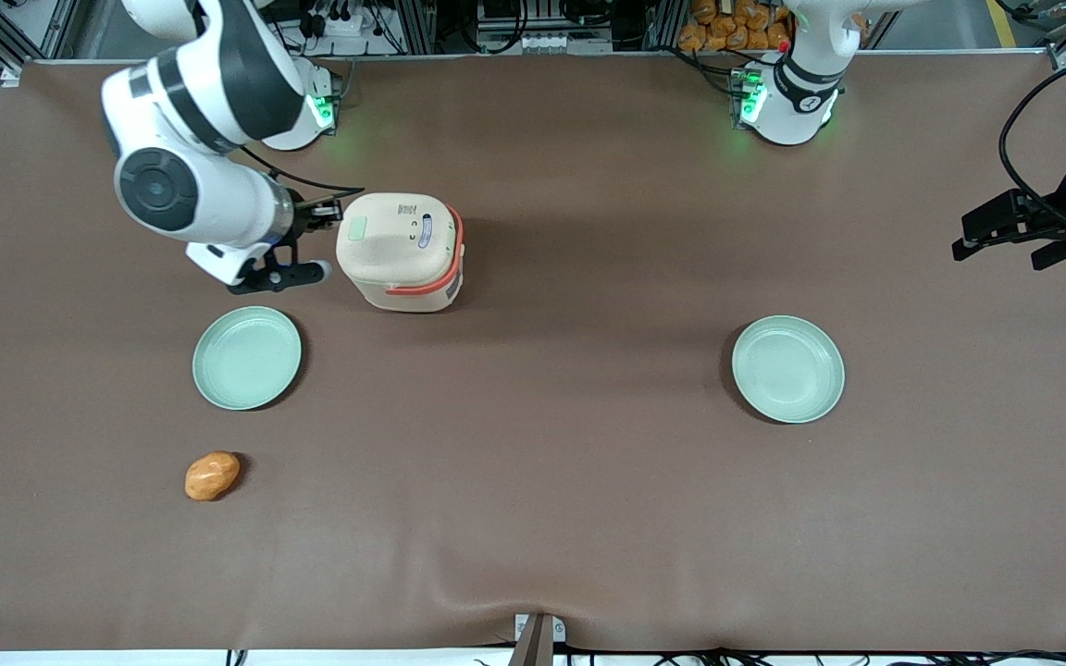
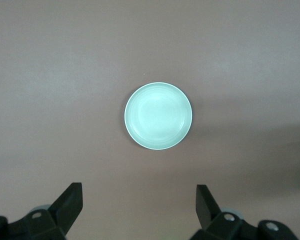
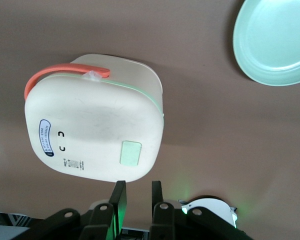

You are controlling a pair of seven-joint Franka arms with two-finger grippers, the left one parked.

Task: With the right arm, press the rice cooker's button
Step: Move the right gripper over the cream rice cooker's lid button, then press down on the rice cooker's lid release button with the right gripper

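Observation:
The cream rice cooker (image 1: 399, 254) stands on the brown table with its lid closed and its coral-orange handle band round it. The pale green button (image 1: 357, 228) is on the lid, at the edge nearest my right arm (image 1: 209, 139). My right gripper (image 1: 328, 215) hovers beside the cooker, close to that edge, and touches nothing. In the right wrist view the cooker (image 3: 90, 125) shows from above, and the button (image 3: 130, 153) lies just ahead of the gripper (image 3: 138, 184). The fingers are drawn together with only a narrow gap and hold nothing.
A pale green plate (image 1: 247, 358) lies nearer the front camera than the gripper and also shows in the right wrist view (image 3: 275, 45). A second green plate (image 1: 787, 369) lies toward the parked arm's end. A small orange lump (image 1: 212, 475) lies near the front edge.

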